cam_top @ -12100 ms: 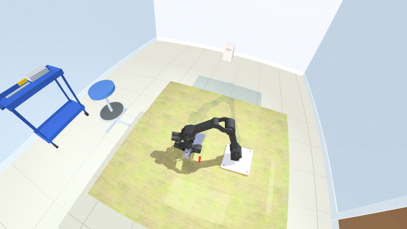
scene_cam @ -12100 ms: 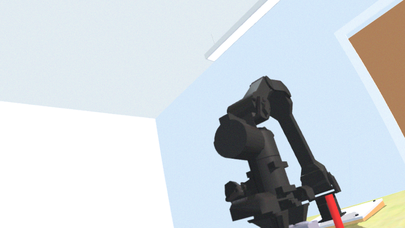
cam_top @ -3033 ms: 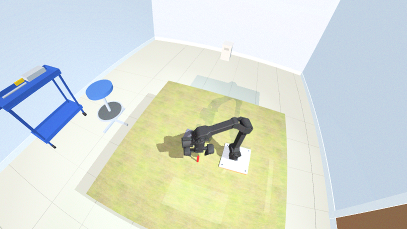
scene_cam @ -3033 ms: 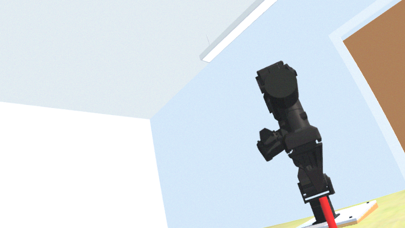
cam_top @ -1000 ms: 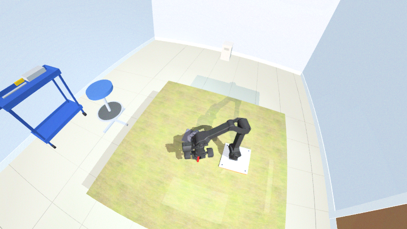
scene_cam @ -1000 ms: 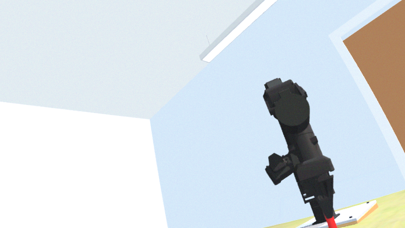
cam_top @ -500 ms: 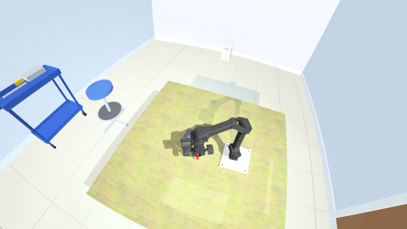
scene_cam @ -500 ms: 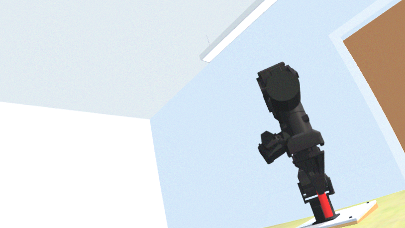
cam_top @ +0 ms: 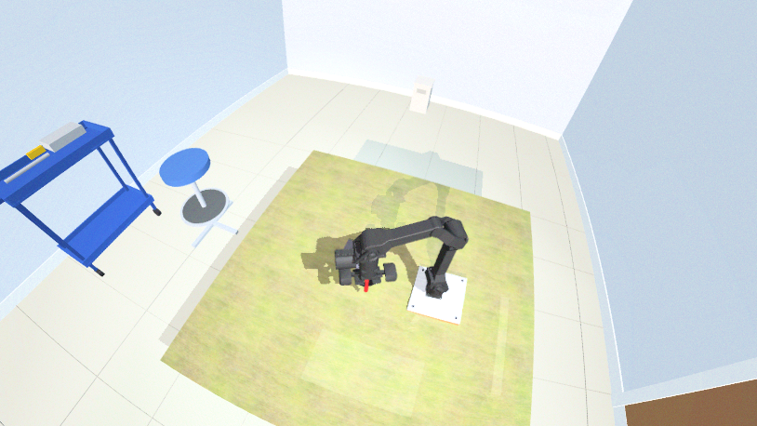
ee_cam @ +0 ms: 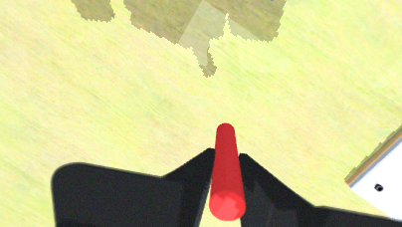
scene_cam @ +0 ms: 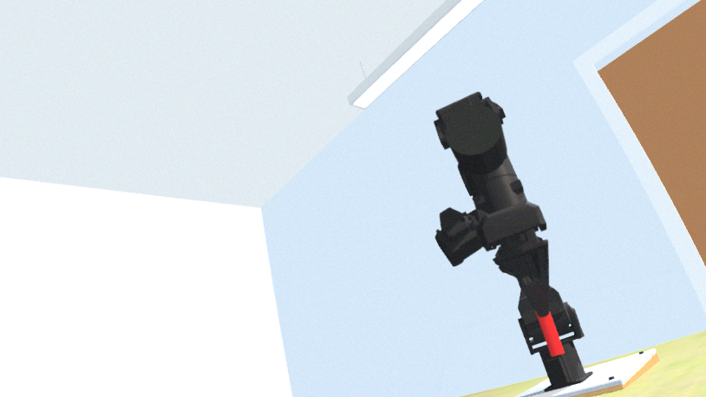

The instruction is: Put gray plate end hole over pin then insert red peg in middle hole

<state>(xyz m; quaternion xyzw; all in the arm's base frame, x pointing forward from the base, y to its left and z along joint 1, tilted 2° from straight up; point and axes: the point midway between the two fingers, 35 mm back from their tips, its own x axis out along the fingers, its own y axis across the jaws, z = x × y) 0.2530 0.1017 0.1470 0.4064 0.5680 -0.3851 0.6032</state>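
Note:
My gripper [cam_top: 367, 280] [scene_cam: 543, 312] [ee_cam: 226, 157] is shut on the red peg [cam_top: 365, 286] [scene_cam: 551, 336] [ee_cam: 227, 171]. The peg stands roughly upright between the fingertips, its top end toward the wrist camera. It is held above the green mat [cam_top: 254, 317] [ee_cam: 124, 110], and its shadow lies apart from it in the wrist view. The gray plate, the base and the pin cannot be made out. Only a small grayish patch shows behind the gripper in the top view, and I cannot tell what it is.
The arm stands on a white mounting plate [cam_top: 449, 312] [scene_cam: 599, 379] [ee_cam: 385, 204], to the right of the gripper in the top view. A blue stool [cam_top: 185, 166] and a blue trolley [cam_top: 105, 227] stand off the mat at the left.

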